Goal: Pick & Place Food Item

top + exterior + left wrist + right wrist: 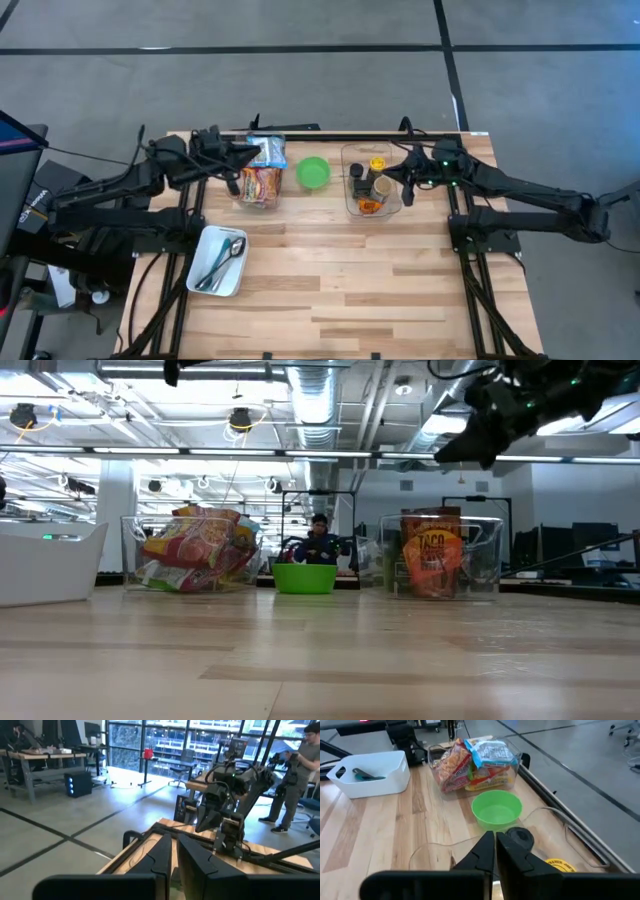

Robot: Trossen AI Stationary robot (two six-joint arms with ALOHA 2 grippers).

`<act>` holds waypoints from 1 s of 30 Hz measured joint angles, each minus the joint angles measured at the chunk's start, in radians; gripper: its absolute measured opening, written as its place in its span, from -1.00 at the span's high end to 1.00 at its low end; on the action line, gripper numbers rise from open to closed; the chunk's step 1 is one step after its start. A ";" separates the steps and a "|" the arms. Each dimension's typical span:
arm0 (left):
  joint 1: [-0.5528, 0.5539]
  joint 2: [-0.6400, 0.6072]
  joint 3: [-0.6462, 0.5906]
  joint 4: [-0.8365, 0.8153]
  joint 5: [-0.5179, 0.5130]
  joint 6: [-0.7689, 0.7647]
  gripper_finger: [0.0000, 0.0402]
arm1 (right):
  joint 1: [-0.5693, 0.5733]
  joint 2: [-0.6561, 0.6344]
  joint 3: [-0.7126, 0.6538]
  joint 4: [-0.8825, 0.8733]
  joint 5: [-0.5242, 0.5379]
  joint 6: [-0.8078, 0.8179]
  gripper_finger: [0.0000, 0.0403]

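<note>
both grippers closed and empty above their bins

the left gripper (243, 152) hangs over the far end of the left clear bin (258, 203), its fingers (165, 857) pressed together with nothing visible between them. that bin holds a heap of snack bags (261, 184) in red and yellow wrappers, with a blue-and-white packet (268, 150) lying on top at the far side; the arm covers part of the heap from above, so how many bags lie there cannot be counted. in the low view the same bags (197, 548) show through the bin wall, but the left gripper itself is cut off above the top edge.

the right gripper (392, 182) sits over the right clear bin (352, 205), fingers (487, 851) shut on nothing. under it lie a yellow-lidded jar (560, 865), a dark round lid (520, 837) and an orange taco packet (429, 556); the arm hides only the right edge of this bin from above.

a green bowl (313, 172) stands between the two bins, apart from both. a white tray (200, 278) with utensils (222, 263) sits near the left edge of the wooden table (340, 280). a person (320, 540) is partly visible beyond the bowl, another at the edge of the left wrist view.
</note>
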 joint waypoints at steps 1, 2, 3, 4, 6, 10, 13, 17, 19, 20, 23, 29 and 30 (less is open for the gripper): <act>0.000 -0.014 0.000 -0.006 0.000 0.000 0.88 | 0.000 -0.017 0.000 -0.007 0.000 0.000 0.95; 0.000 -0.027 0.000 -0.017 0.000 -0.001 0.88 | 0.000 -0.035 0.000 -0.016 0.000 0.005 0.95; 0.000 -0.038 0.000 -0.024 0.000 -0.003 0.88 | 0.000 -0.052 0.000 -0.014 0.000 0.012 0.95; 0.000 -0.049 0.000 -0.031 0.000 -0.006 0.88 | 0.001 -0.071 0.000 -0.013 0.000 0.018 0.95; 0.000 -0.073 0.000 -0.053 0.000 -0.007 0.89 | 0.006 -0.109 0.000 -0.013 0.000 0.030 0.95; 0.000 -0.126 0.000 -0.103 -0.001 -0.009 0.88 | 0.017 -0.180 0.000 -0.027 -0.001 0.034 0.95; 0.000 -0.162 0.000 -0.126 0.000 -0.009 0.88 | 0.019 -0.226 0.000 -0.036 -0.001 0.034 0.95; 0.000 -0.202 0.000 -0.157 -0.001 -0.012 0.89 | 0.018 -0.291 0.000 -0.056 -0.001 0.034 0.95; 0.000 -0.218 0.000 -0.177 -0.001 -0.012 0.89 | 0.019 -0.322 0.000 -0.077 -0.001 0.034 0.95; 0.000 -0.226 0.000 -0.187 -0.001 -0.012 0.89 | 0.018 -0.336 0.000 -0.088 -0.001 0.034 0.95; 0.000 -0.249 0.000 -0.218 -0.001 -0.010 0.88 | 0.018 -0.378 0.000 -0.118 -0.001 0.035 0.95; 0.000 -0.300 0.000 -0.229 -0.002 -0.010 0.89 | 0.018 -0.465 -0.009 -0.130 -0.001 0.060 0.95; 0.000 -0.310 0.000 -0.231 -0.002 -0.010 0.89 | 0.018 -0.480 -0.013 -0.130 -0.001 0.061 0.95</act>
